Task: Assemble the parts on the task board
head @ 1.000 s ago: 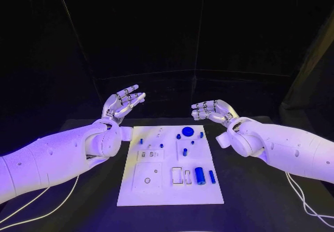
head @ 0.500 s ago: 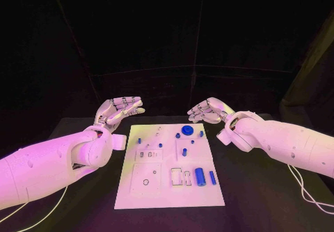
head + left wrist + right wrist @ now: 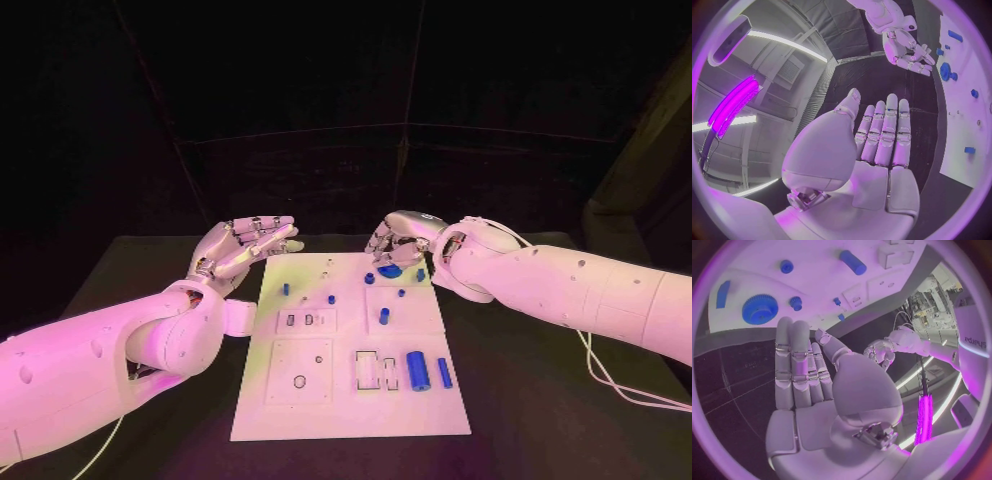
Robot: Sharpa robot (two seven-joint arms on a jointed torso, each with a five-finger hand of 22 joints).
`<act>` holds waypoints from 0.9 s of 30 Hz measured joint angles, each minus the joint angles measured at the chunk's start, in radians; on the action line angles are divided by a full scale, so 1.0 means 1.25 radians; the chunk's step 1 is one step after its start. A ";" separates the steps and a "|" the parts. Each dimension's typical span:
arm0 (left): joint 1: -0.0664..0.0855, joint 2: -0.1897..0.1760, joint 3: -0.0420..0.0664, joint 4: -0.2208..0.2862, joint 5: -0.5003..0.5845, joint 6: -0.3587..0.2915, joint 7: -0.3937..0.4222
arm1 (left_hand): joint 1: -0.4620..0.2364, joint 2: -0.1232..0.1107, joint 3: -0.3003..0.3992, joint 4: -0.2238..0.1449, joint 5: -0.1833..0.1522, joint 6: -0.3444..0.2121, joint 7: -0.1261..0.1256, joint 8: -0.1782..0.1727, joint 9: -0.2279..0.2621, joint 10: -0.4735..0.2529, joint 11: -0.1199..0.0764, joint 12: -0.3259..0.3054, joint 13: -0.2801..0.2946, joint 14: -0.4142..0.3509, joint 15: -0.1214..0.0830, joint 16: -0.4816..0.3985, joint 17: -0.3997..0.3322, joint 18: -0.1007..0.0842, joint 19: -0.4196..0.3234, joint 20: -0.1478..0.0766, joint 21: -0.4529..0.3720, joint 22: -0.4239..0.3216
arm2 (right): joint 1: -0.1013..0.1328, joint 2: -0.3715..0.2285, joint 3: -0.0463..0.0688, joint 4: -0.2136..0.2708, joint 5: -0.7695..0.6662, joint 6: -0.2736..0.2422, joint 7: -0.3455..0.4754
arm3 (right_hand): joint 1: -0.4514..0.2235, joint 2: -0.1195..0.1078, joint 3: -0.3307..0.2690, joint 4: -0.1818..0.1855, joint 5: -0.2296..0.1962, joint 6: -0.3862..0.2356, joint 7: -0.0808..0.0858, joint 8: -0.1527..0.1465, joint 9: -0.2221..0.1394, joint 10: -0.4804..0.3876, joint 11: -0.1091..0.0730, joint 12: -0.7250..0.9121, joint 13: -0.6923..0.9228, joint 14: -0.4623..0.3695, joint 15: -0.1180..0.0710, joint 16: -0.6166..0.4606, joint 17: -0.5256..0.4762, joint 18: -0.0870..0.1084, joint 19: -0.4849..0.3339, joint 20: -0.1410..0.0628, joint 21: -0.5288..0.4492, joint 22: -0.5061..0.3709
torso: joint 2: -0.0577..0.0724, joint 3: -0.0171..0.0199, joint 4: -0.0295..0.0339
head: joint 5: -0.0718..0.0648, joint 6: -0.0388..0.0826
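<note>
The white task board [image 3: 310, 410] lies in the middle of the black table. On it are a blue gear [image 3: 389, 270] at the far end, several small blue pegs [image 3: 330, 298], a thick blue cylinder [image 3: 415, 370] and a thin blue bar [image 3: 444, 373]. My right hand [image 3: 400, 237] hovers over the board's far edge just above the gear, fingers curled, holding nothing. The right wrist view shows its palm [image 3: 817, 385] facing the gear [image 3: 759, 309]. My left hand [image 3: 245, 243] floats off the far left corner, empty, palm [image 3: 879, 150] flat with fingers stretched out.
Recessed slots [image 3: 368, 367] and a round hole [image 3: 300, 381] mark the board's near half. Black table [image 3: 562, 400] stretches on both sides of the board. White cables [image 3: 620, 385] trail under the right arm.
The right hand came down and inward toward the board's far end. The right hand moved left to just above the gear; the left hand kept its height beside the far left corner.
</note>
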 measured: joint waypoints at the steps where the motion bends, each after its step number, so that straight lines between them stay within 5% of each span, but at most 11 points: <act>1: 0.000 -0.002 0.000 0.004 0.000 0.001 -0.001 | 0.000 0.000 0.000 0.000 0.000 0.000 0.000 0.000 0.000 0.000 0.000 0.000 0.000 0.000 0.000 0.000 0.000 0.000 0.000 0.000 0.000 0.000 | 0.001 0.004 0.000 0.001 -0.032 0.005 -0.013 | -0.005 -0.001 0.003 0.002 -0.005 -0.002 -0.002 0.000 0.000 -0.005 0.000 0.000 0.000 0.000 0.000 0.059 0.058 0.000 0.003 0.001 0.014 0.008 | 0.003 -0.0004 0.0014 | -0.002 0.001; 4: 0.000 -0.005 0.000 0.013 -0.001 0.003 -0.002 | 0.000 0.000 0.000 0.000 0.000 0.000 0.000 -0.005 -0.001 0.000 0.000 -0.003 -0.001 0.000 0.000 -0.001 0.000 0.000 0.000 0.000 0.000 -0.002 | 0.004 0.011 0.000 0.001 -0.093 0.017 -0.039 | -0.016 -0.012 0.018 0.005 -0.019 -0.002 -0.002 0.000 0.000 -0.014 0.003 0.000 0.000 0.000 0.000 0.193 0.187 0.000 0.004 0.001 0.062 0.042 | 0.011 -0.0019 0.0054 | -0.006 0.004; 12: 0.000 -0.012 0.000 0.026 -0.002 0.006 -0.006 | -0.003 0.003 -0.002 -0.007 0.000 0.000 0.000 -0.009 -0.002 0.000 0.000 -0.009 -0.002 0.000 0.000 -0.009 0.001 0.000 0.005 0.000 -0.003 -0.005 | 0.011 0.022 0.000 0.000 -0.198 0.063 -0.091 | -0.028 -0.024 0.030 0.017 -0.042 -0.008 -0.008 0.000 0.000 -0.035 0.007 0.000 0.001 0.000 0.000 0.371 0.381 0.000 0.003 0.008 0.213 0.207 | 0.026 -0.0051 0.0120 | -0.011 0.005; 27: 0.001 -0.017 0.000 0.026 -0.003 0.011 -0.011 | -0.003 0.003 -0.004 -0.009 0.000 0.000 0.000 -0.013 -0.003 0.000 0.000 -0.015 -0.001 0.003 0.003 -0.012 0.001 0.000 0.005 0.000 -0.006 -0.007 | 0.013 0.034 0.001 -0.007 -0.251 0.111 -0.122 | -0.031 -0.027 0.040 0.027 -0.042 -0.011 -0.005 0.000 0.000 -0.049 0.015 0.000 0.002 0.000 0.006 0.433 0.445 0.000 -0.009 0.021 0.287 0.283 | 0.034 -0.0059 0.0149 | -0.012 0.005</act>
